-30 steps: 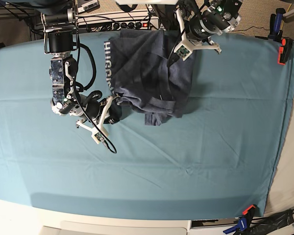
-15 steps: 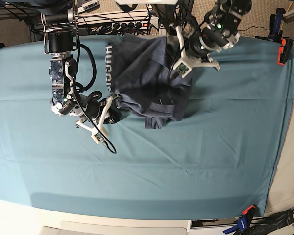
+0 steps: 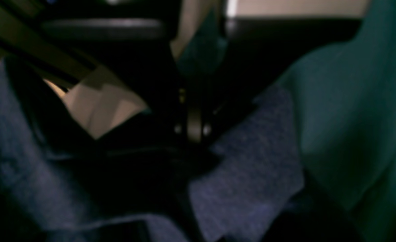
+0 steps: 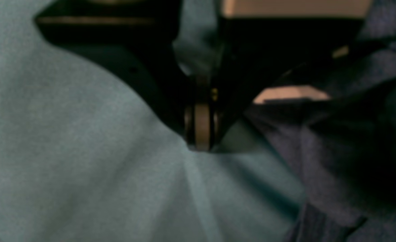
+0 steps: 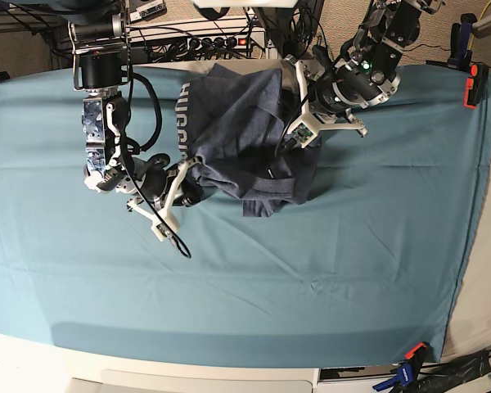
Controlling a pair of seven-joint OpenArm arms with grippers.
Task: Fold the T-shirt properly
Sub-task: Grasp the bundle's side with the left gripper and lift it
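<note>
The navy T-shirt [image 5: 237, 123] lies bunched at the back middle of the teal table cloth [image 5: 311, 270], with its white lettering [image 5: 182, 115] along the left edge. My left gripper [image 5: 286, 123] is shut on the shirt's right side and holds it lifted. In the left wrist view its closed fingertips [image 3: 194, 131] sit among blue shirt folds [image 3: 248, 174]. My right gripper [image 5: 194, 170] is shut at the shirt's front left corner. In the right wrist view its fingertips [image 4: 199, 134] are pressed together above the cloth [image 4: 67, 151], with the shirt [image 4: 335, 161] right beside them.
An orange clamp [image 5: 473, 82] grips the table's right edge and a blue-orange clamp [image 5: 409, 364] the front edge. A power strip and cables [image 5: 221, 39] run behind the table. Cloth spreads wide in front and to the right.
My left gripper has moved forward and a little down, carrying the shirt's right side with it, so the shirt is more bunched. My right gripper has stayed nearly still.
</note>
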